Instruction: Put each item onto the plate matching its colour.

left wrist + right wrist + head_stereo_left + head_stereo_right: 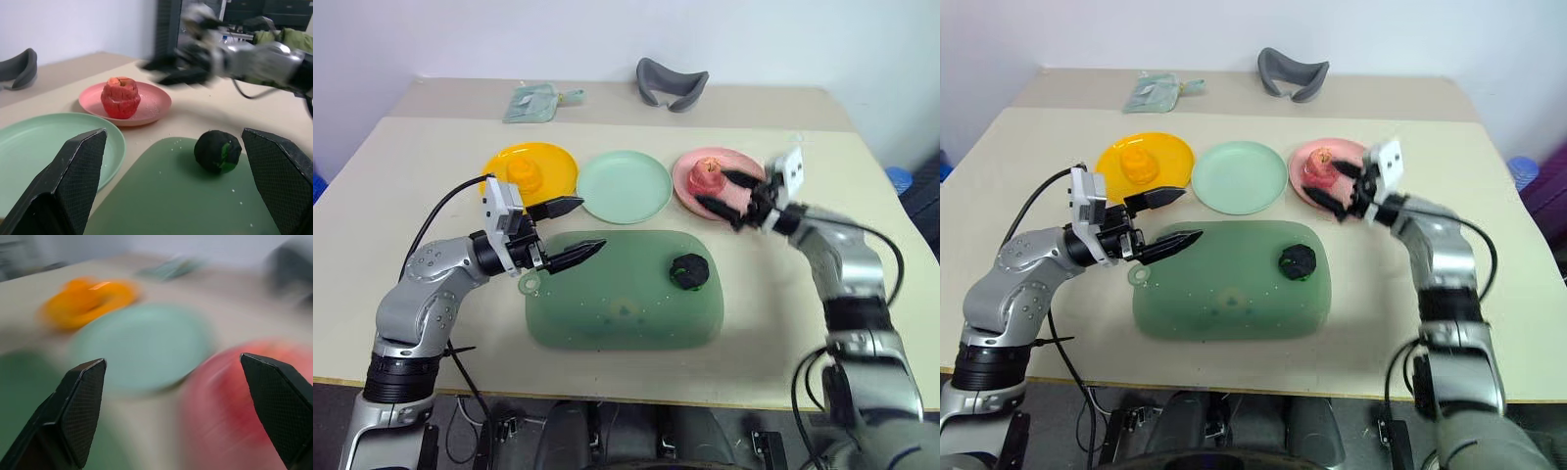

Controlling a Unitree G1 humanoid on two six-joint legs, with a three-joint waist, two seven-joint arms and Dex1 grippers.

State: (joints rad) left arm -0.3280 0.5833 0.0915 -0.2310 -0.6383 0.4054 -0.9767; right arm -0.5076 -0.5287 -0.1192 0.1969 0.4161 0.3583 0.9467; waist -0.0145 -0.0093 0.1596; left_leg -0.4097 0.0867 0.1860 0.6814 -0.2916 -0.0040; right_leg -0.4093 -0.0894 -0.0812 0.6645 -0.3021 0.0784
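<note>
Dark green-black ball is sitting on the translucent green tray, awaiting the mint green plate. Probably light, stiff, roll-prone; pinch across its middle. Both grippers' jaws are standing spread, holding nothing.

plates: 3 round, same shape, in a row — orange-yellow plate, mint green plate, pink plate
toy foods: 3 — lumpy orange-yellow toy, pink-red apple, dark green-black ball
toys on plates: 2 — orange-yellow one on the orange-yellow plate, apple on the pink plate
toys on tray: 1 — the ball
bare plates: 1 — mint green
trays: 1 — translucent green tray
grey curved objects: 1 — grey curved object
pouches: 1 — pale green pouch
tables: 1 — beige table
grippers: 2 — left gripper, right gripper
black fingers: 4, two per gripper
</note>
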